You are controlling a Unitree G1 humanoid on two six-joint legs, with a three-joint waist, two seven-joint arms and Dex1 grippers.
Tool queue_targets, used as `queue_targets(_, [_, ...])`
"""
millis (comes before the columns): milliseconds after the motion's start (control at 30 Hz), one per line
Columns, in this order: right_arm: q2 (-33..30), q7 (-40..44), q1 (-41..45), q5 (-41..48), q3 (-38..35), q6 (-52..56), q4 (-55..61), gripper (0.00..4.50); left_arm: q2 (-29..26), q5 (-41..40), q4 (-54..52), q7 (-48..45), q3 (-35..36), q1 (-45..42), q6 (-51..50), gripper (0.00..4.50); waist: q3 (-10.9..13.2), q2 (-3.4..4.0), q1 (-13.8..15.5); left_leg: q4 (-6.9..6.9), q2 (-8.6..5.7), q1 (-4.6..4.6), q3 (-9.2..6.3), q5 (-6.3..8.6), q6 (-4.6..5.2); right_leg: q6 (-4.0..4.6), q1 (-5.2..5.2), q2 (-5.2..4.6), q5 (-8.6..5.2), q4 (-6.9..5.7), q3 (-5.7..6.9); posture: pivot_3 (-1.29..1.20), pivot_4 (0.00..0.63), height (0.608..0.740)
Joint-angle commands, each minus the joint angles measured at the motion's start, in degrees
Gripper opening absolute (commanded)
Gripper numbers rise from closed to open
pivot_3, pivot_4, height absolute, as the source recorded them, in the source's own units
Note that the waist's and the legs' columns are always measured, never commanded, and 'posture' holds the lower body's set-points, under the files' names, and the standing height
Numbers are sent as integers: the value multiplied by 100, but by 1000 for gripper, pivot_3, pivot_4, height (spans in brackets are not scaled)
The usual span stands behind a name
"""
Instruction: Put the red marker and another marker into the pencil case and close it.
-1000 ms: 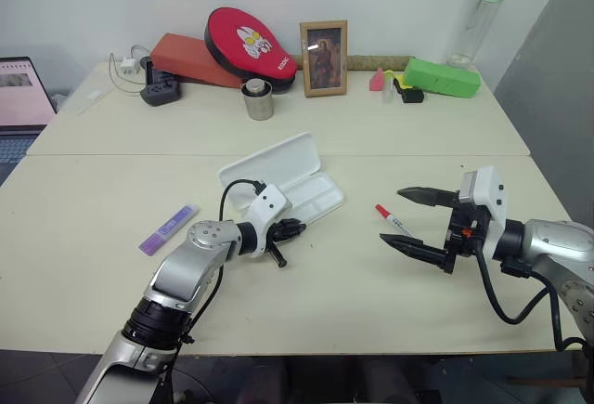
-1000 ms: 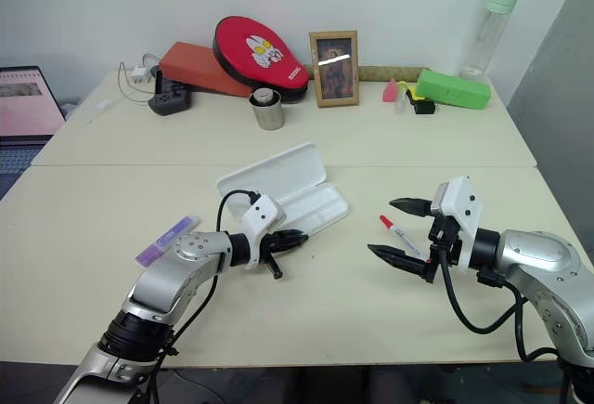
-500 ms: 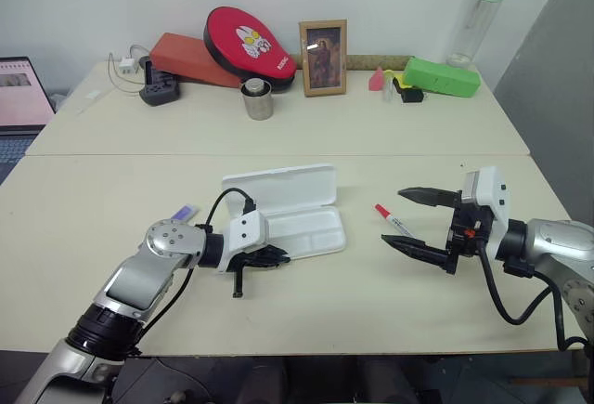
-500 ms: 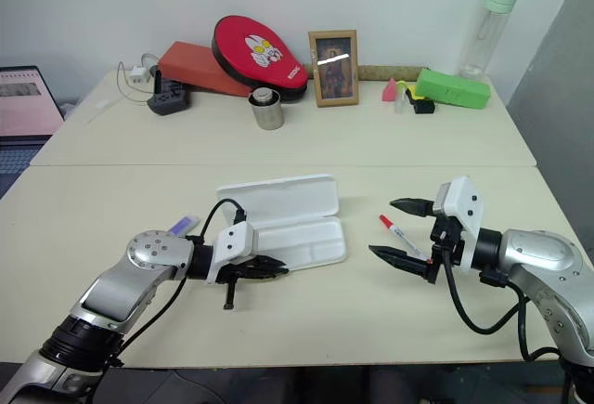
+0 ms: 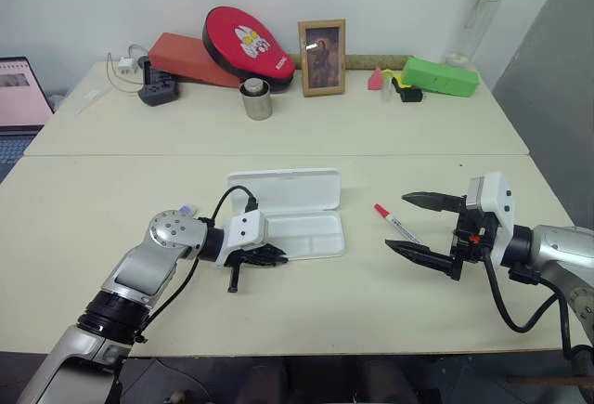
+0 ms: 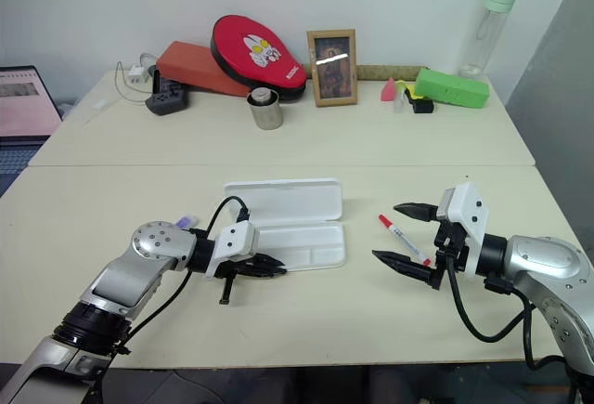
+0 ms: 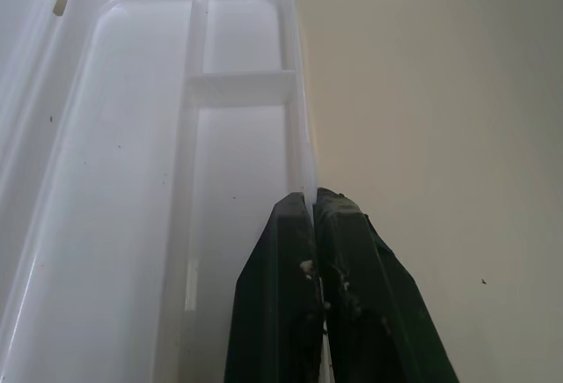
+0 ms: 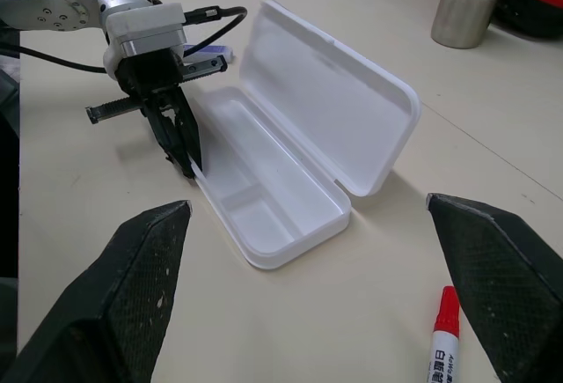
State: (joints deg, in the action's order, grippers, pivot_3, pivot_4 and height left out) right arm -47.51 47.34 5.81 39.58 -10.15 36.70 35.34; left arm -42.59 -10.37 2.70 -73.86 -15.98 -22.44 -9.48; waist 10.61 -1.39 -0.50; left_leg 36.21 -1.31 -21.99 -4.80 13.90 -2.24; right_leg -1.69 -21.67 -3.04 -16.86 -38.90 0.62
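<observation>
Pencil case (image 5: 297,214) open on the table (image 5: 111,190), lid raised behind the tray, tray empty with a small divider at one end. Left gripper (image 5: 275,255) at the case's front wall near its left end, black fingers (image 7: 325,295) pressed together on the thin front rim of the case, so closed, pinching the case edge. Red marker (image 5: 393,223) lies flat on the table just right of the case, red cap pointing toward the case's lid side, apart from the case. Right gripper (image 5: 419,227) right of the case beyond the red marker, jaws spread wide, holding nothing, the marker's tail end lying between the two fingers' tips as seen from the head; cannot tell if touching. Purple marker (image 6: 187,222) left of the case, mostly hidden behind the left arm, only its tip visible. Well behind the case near the wall: metal cup (image 5: 256,99), picture frame (image 5: 322,45), red round pad (image 5: 248,42) on an orange box (image 5: 186,58), black game controller (image 5: 158,86). Behind and right of the case: green box (image 5: 441,77), clear bottle (image 5: 471,19). Laptop (image 5: 20,97) far left of the case
</observation>
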Motion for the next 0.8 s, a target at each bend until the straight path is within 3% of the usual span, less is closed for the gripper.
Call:
queue_targets(33, [-76, 8, 60, 77, -163, -35, 154, 4500, -18, 18, -178, -34, 33, 56, 40, 30, 0, 0, 0, 0, 0, 0, 0, 0, 0, 0, 0, 0, 0, 0, 1, 0, 150, 740])
queue_targets(67, [-75, 11, 89, 68, -140, -27, 122, 4500, -15, 17, -182, -26, 44, 61, 40, 30, 0, 0, 1, 0, 0, -1, -1, 0, 0, 0, 0, 0, 0, 0, 1, 0, 150, 740])
queue_targets(167, [-89, 4, 172, 37, -66, 30, 28, 4500, 0, -78, -257, 20, 117, 71, -133, 600, 0, 0, 0, 0, 0, 0, 0, 0, 0, 0, 0, 0, 0, 0, 0, 0, 150, 740])
queue_targets(500, [-104, 41, 287, -40, 49, 65, -117, 4500, -41, -234, -582, 88, 267, 184, -272, 2790, 0, 0, 1, 0, 0, -1, -1, 0, 0, 0, 0, 0, 0, 0, 0, 0, 150, 740])
queue_targets(733, [-34, 13, 297, -86, 69, 62, -248, 4500, 9, -1519, -1656, 241, 976, 210, -1535, 4408, 0, 0, -1, 1, 1, -1, -5, 0, 0, 0, 0, 0, 0, -1, 0, 0, 150, 740])
queue_targets(800, [-1, -69, 294, -176, 139, 94, -360, 4500, 40, -1737, -1849, 393, 1145, 200, -1790, 4462, 0, 0, -3, 1, 1, 0, -5, 0, 0, 0, 0, 0, 0, -1, -1, 0, 150, 740])
